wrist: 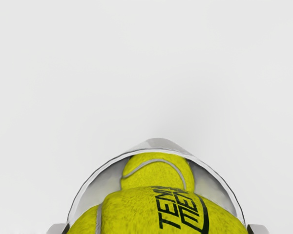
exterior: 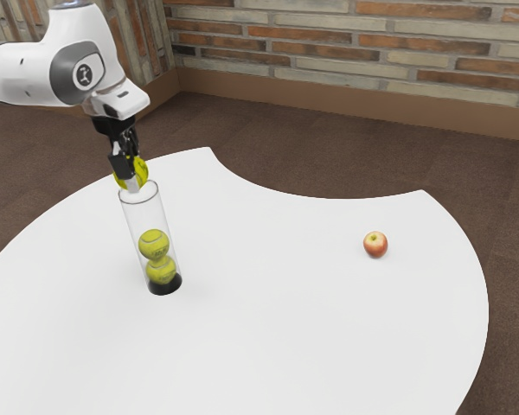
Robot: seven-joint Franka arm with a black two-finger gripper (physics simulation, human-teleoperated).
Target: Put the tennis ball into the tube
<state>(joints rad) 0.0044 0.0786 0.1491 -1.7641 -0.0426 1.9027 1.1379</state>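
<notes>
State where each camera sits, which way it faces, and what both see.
Exterior view: at the arm's side, looking down across table, tube and apple; arm and gripper show upper left.
Wrist view: on the hand, facing down past the held ball into the tube's mouth; finger edges show at the lower corners.
Shared: held ball, tube, upper ball inside, table.

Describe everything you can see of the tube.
The tube is a tall, clear cylinder, apparently plastic or glass, with a round open top and a black base. It stands upright on the white table. Inside, near the bottom, an upper ball rests on a lower ball, both yellow. The gripper holds a third ball at the top; I can't tell whether it touches the rim.
</notes>
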